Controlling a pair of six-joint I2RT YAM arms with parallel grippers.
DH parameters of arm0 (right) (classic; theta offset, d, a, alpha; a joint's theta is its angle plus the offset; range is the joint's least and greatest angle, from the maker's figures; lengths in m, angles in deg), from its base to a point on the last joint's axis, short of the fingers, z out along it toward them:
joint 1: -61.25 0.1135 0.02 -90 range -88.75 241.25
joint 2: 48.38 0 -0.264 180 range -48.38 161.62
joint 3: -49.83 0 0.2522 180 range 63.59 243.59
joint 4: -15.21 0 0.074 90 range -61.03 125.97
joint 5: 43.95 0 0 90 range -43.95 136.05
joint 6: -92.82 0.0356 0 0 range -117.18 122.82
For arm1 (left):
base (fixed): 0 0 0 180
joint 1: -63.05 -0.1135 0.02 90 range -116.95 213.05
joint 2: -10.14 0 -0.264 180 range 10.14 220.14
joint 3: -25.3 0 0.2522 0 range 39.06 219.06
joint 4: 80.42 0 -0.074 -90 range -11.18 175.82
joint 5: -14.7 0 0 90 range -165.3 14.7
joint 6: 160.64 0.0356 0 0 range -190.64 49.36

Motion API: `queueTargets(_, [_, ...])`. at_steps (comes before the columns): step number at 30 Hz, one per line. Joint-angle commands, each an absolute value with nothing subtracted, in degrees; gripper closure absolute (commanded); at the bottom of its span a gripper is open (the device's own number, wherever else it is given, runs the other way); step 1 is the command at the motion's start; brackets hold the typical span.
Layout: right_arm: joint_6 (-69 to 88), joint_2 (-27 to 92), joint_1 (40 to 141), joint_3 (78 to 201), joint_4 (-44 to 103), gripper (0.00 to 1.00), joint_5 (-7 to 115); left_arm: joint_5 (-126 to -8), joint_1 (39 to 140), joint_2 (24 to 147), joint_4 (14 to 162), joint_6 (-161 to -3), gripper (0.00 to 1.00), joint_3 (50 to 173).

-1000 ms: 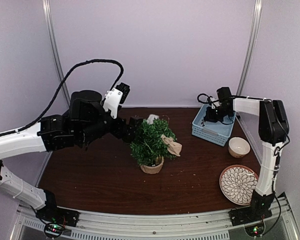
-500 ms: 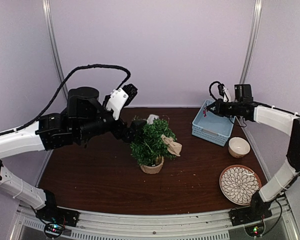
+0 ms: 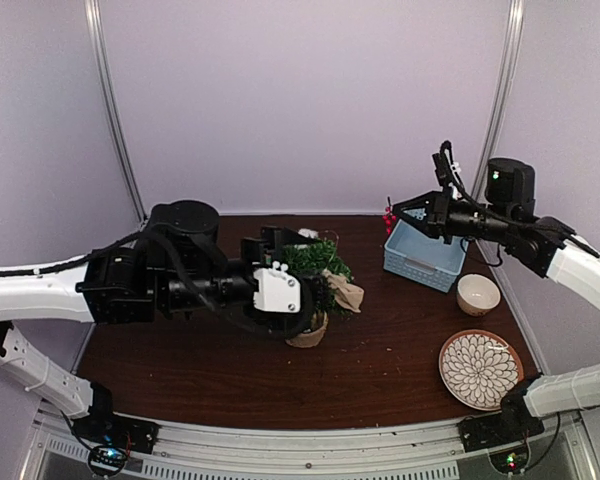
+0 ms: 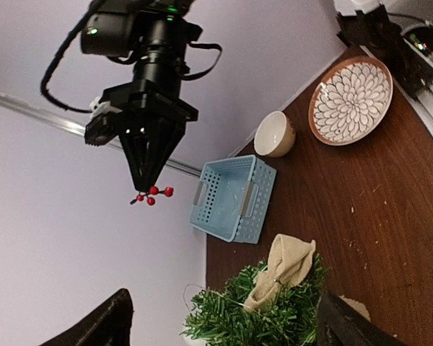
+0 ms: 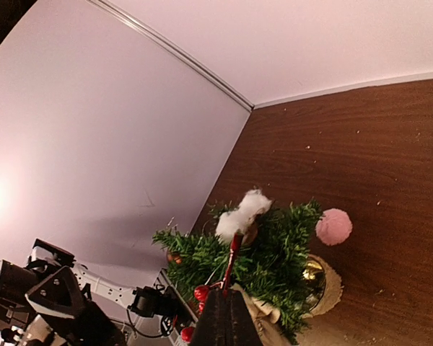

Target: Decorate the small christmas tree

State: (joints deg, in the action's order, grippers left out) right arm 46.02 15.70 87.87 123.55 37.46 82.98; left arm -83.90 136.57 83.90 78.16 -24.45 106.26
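Observation:
The small christmas tree (image 3: 318, 260) stands mid-table in its tan pot (image 3: 306, 336), with a burlap bow (image 3: 346, 292) on its right side. My left gripper (image 3: 314, 292) is open, its jaws high and clear of the tree. In the left wrist view the tree (image 4: 254, 317) and bow (image 4: 284, 265) lie between the spread fingers (image 4: 110, 324). My right gripper (image 3: 394, 207) is shut on a red berry sprig (image 3: 388, 218), held high left of the blue basket (image 3: 425, 252). In the right wrist view the sprig (image 5: 229, 263) points at the tree (image 5: 274, 249).
A cream bowl (image 3: 477, 294) and a patterned plate (image 3: 476, 368) sit at the right. The tree carries a white cotton tuft (image 5: 244, 211), a pink pom-pom (image 5: 334, 225) and a gold bauble (image 5: 312, 270). The back wall is close behind.
My right gripper rose out of the basket with the berry sprig and moved left. My left arm swung round, keeping its open jaws clear of the tree.

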Motion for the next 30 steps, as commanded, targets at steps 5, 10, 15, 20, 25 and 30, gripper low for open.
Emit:
queueTargets(5, [55.72,10.27,96.21,122.57,45.90,1.00,75.87,-89.94,141.67,90.10,88.08,2.16,0.24,105.72])
queueTargets(10, [55.78,11.46,101.90,125.43,48.45,1.00,74.90,-93.67,143.55,94.11,96.27,12.70,0.34,105.18])
queueTargets(15, [56.07,12.84,107.21,127.74,48.74,1.00,73.93,-96.31,143.96,97.47,101.52,20.14,0.42,104.93])
queueTargets(20, [54.80,13.77,110.02,128.10,49.36,1.00,72.51,-98.85,144.04,99.26,105.46,22.68,0.48,104.73])
queueTargets(25, [54.45,14.27,111.44,128.20,49.36,1.00,71.61,-101.28,144.07,100.32,107.47,24.67,0.60,105.16])
queueTargets(30, [53.71,14.38,112.03,128.38,49.81,1.00,71.12,-103.54,143.97,101.65,109.71,27.58,0.66,104.53])
